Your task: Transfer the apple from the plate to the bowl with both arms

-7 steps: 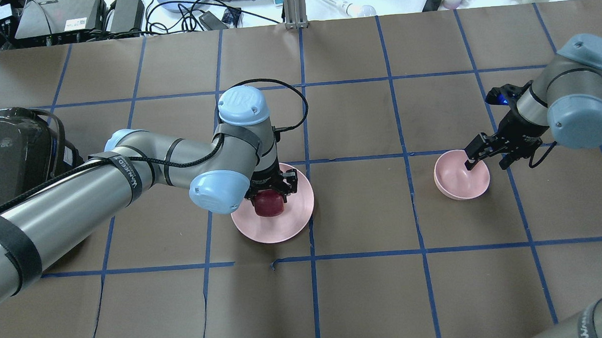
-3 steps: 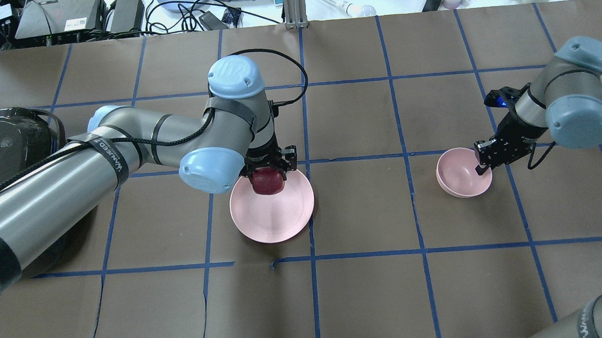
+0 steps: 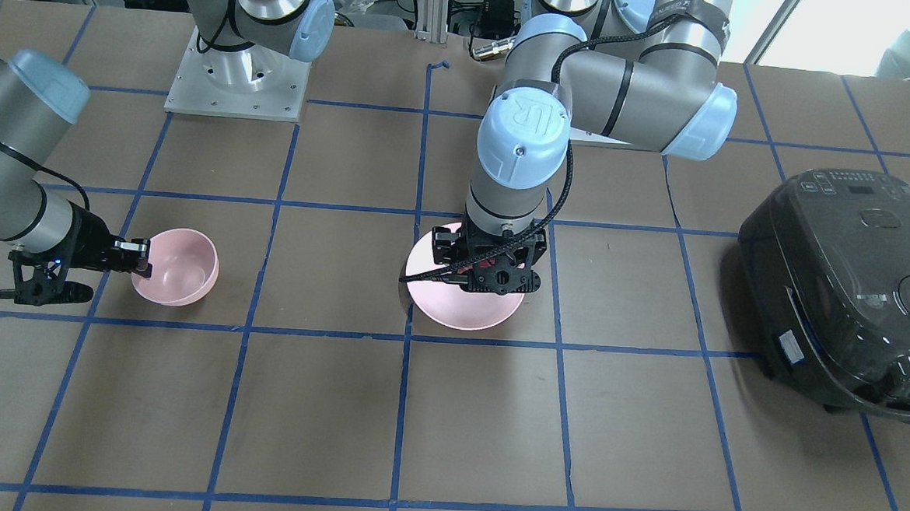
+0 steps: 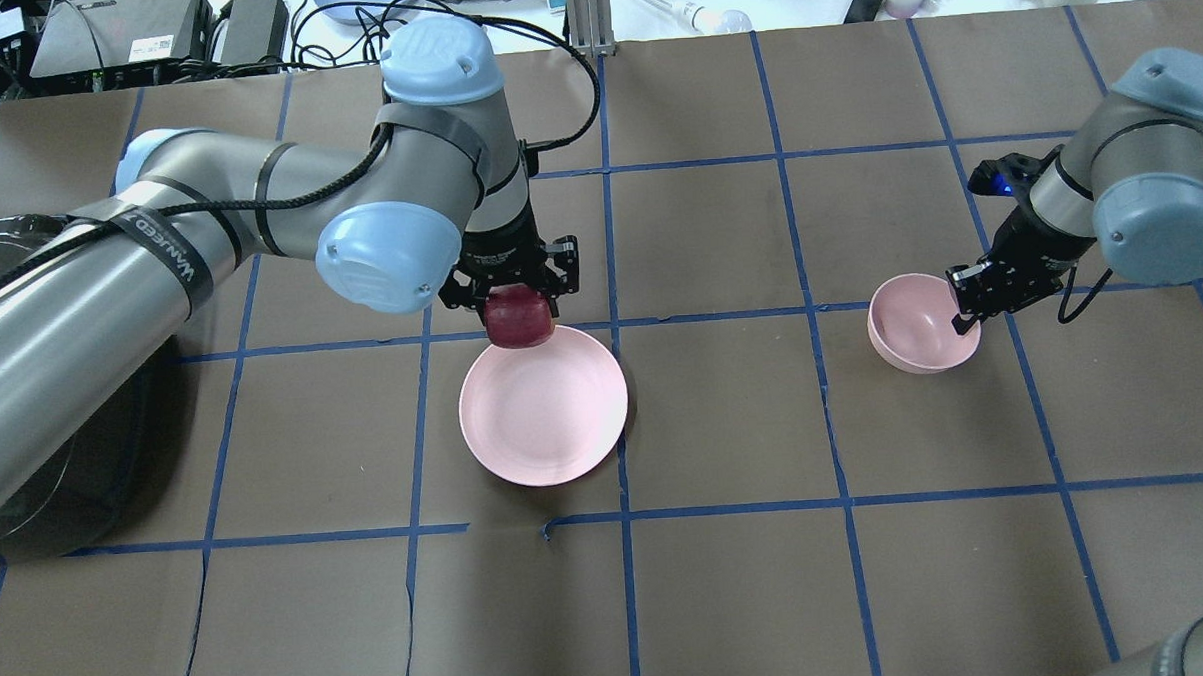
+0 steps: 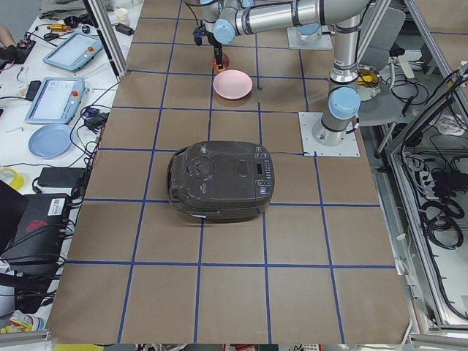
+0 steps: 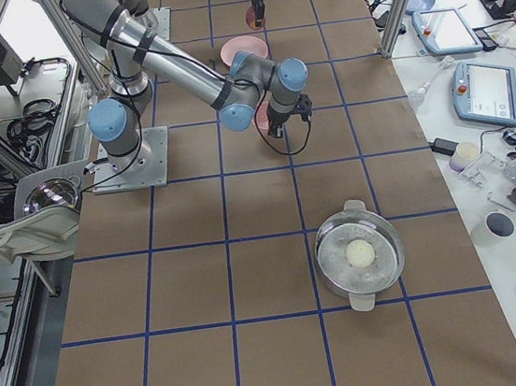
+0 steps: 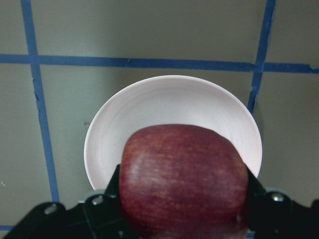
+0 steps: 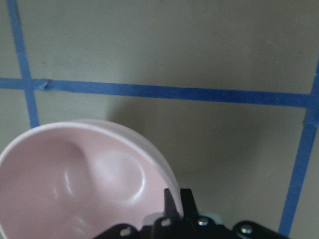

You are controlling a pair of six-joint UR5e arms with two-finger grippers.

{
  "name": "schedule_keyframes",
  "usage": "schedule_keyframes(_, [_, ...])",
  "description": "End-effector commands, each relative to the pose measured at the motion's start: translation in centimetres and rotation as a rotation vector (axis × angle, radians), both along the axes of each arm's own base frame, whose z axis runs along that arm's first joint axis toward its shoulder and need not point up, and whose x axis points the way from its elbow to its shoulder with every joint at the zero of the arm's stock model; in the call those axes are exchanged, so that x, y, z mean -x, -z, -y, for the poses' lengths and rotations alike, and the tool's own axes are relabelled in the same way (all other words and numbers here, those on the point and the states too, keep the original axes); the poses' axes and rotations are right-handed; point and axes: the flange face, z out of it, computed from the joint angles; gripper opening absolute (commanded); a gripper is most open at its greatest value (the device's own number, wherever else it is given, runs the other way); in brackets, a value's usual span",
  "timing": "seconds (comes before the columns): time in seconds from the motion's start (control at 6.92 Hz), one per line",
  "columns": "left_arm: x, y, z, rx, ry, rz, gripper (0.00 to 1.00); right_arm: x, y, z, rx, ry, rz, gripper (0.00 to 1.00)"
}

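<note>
Apple: the apple (image 4: 518, 318) hung clear of the plate (image 4: 544, 420), which lay bare on the counter (image 4: 730, 574). In the overhead view the apple sat over the plate's far rim; the left wrist view showed the plate well below it.
Left fingers: the left fingers (image 7: 256, 204) were clamped on the apple's two sides, closed only as far as the fruit allowed.
Right fingers: the right fingers (image 4: 963, 300) were pinched together on the rim of the bowl (image 4: 911, 322), one inside the wall and one outside.
Change, left side: a second before, the apple was low over the plate's middle. The left arm had since risen and carried it up and toward the far edge.
Change, right side: a second before, those fingers stood spread astride the bowl's rim. They had since closed on it, and the bowl had shifted slightly away from the robot and tilted. Whether it was fully off the counter could not be told.
Meaning for the task: the pick looked done and both arms held their loads. What seemed to remain was bringing apple and bowl together and releasing the fruit inside.
</note>
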Motion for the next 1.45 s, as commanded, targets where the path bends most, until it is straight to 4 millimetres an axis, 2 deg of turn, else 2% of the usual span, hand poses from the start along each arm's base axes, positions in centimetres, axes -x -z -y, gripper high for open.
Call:
schedule_keyframes(0.0, [-0.1,-1.0,0.3,0.006,-0.005,-0.005,0.00,-9.9,-1.8,0.4,0.039,-0.065,0.004,0.00])
schedule_keyframes(0.14, [-0.1,-1.0,0.2,0.004,-0.004,-0.005,0.00,-14.2,-1.6,0.4,0.093,-0.078,-0.011,0.00])
schedule_keyframes(0.29, [-0.1,-1.0,0.2,0.004,-0.004,-0.005,0.00,-16.9,-0.6,-0.5,0.101,-0.089,0.004,0.00])
schedule_keyframes(0.43, [-0.1,-0.9,0.2,0.003,-0.004,-0.004,0.00,-17.6,1.1,-1.4,0.109,-0.093,0.022,0.00])
schedule_keyframes(0.72, [0.2,-0.8,0.0,0.001,-0.016,-0.004,0.00,-17.7,3.8,-3.6,0.079,-0.088,0.024,0.00])
schedule_keyframes(0.87, [0.4,-0.7,0.0,0.002,-0.021,-0.003,0.00,-17.7,3.9,-3.8,0.072,-0.086,0.024,0.11])
schedule_keyframes(1.01, [0.8,-0.3,0.1,0.000,-0.079,-0.002,0.00,-17.7,3.9,-3.8,0.064,-0.062,0.021,0.75])
schedule_keyframes(1.16, [2.2,-0.2,0.2,0.002,-0.170,-0.061,0.00,-17.7,3.5,-3.6,0.067,-0.008,0.011,1.00])
schedule_keyframes(1.3, [3.3,0.1,0.0,0.006,-0.191,-0.067,0.00,-17.4,2.3,-3.1,0.089,-0.003,0.002,1.00])
